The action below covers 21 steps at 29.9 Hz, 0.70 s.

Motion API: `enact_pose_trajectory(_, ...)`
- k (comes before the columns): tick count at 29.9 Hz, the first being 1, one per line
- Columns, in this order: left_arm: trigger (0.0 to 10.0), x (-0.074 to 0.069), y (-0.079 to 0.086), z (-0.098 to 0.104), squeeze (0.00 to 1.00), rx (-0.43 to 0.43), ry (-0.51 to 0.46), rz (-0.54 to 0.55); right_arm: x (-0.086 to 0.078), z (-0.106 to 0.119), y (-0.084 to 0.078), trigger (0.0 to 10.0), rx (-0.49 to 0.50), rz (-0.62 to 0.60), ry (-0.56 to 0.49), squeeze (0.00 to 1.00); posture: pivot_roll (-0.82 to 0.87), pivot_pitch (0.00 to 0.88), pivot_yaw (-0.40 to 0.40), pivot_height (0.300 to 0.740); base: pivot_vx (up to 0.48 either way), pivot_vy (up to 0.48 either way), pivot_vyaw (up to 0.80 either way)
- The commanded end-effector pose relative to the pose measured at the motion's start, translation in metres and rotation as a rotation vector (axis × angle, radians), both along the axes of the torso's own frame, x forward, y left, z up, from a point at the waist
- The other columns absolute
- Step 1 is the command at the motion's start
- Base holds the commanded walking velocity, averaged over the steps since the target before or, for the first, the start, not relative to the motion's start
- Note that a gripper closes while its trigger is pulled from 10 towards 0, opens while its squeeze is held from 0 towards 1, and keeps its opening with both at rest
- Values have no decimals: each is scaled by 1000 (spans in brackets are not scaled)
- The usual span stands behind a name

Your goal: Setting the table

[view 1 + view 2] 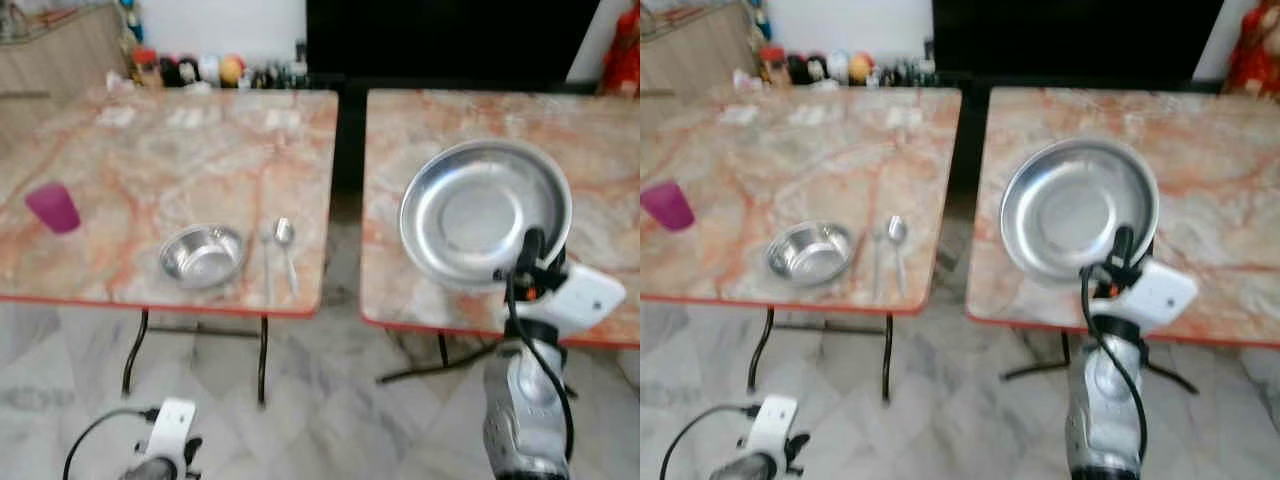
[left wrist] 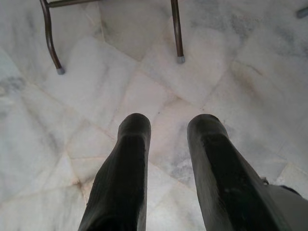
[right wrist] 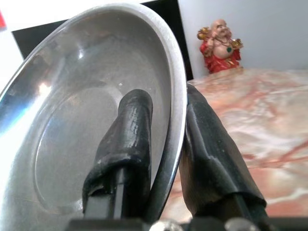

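Presently logged: two marble tables (image 1: pixel 230 150). Steel plate (image 1: pixel 485 212), tilted over the right-hand table, rim pinched between the right gripper (image 3: pixel 166 144) fingers, apparently for carrying across. Bowl (image 1: pixel 202 254), spoon (image 1: pixel 286 245), purple cup (image 1: pixel 53 208) awaited. Left gripper (image 2: pixel 168 159) hung parted, empty.

We hold a steel plate (image 1: pixel 1078 208) tilted above the right table (image 1: pixel 1230 210), right gripper (image 1: pixel 1123 243) pinching its near rim | on the left table (image 1: pixel 760 160): steel bowl (image 1: pixel 810 252), spoon (image 1: pixel 897 245) just beside it, pink cup (image 1: pixel 667 206) at far left | left arm (image 1: pixel 755 445) hangs low.
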<state>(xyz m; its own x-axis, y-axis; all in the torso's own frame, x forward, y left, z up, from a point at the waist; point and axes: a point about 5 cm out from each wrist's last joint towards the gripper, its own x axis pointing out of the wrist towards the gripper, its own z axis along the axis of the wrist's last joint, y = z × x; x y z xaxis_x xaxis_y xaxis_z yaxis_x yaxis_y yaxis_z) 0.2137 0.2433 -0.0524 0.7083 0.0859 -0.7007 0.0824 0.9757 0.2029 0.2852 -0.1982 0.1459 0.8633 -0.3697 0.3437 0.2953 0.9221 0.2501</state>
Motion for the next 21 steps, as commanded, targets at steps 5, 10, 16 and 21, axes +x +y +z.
enact_pose_trajectory(5, 10000, -3, -5, -4, 0, -1, 30, -25, -3, 3, -15, 10000, -8, -59, -8, 0, 10, 0, 40, 740, 0, 0, 0)
enact_pose_trajectory(10, 10000, -6, -4, -5, 0, 4, 39, -27, -8, 4, -40, 10000, 16, -156, -8, 0, 11, 0, 39, 740, 0, 0, 0)
enact_pose_trajectory(16, 10000, -5, -4, -5, 0, 4, 41, -32, -12, -2, -72, 10000, 118, -289, 21, 0, 7, 0, 37, 740, 0, 0, 0)
enact_pose_trajectory(21, 10000, -5, -6, -5, 0, 6, 37, -44, -4, -10, -73, 10000, 146, -251, 81, 0, 5, 0, 36, 740, 0, 0, 0)
